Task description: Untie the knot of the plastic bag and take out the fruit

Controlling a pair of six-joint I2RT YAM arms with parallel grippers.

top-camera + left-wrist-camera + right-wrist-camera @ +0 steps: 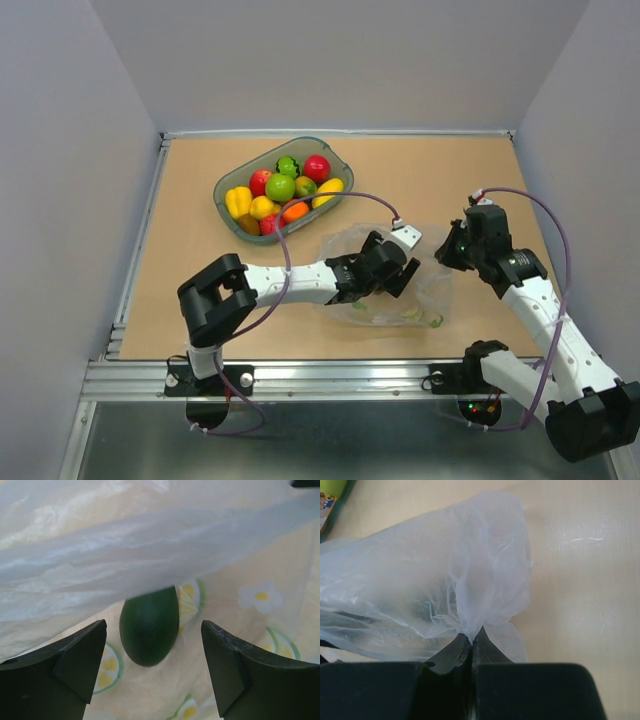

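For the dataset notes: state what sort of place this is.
Probably a lab robot test cell: a tan tabletop boxed in by plain grey panels, left arm and right arm bolted to an aluminium rail, with toy fruit, a tray and a plastic bag as props.

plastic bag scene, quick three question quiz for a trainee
1. True or false: the right gripper is shut on the thin clear plastic bag.
2. Left wrist view: what shows between the fingers of the open left gripper? A) red apple B) dark green avocado-shaped toy fruit C) orange
3. Fill in: in the top view the grey-green translucent tray stands ___ from the arm bases than the bag.
Key: 1 true; 2 B; 3 farther
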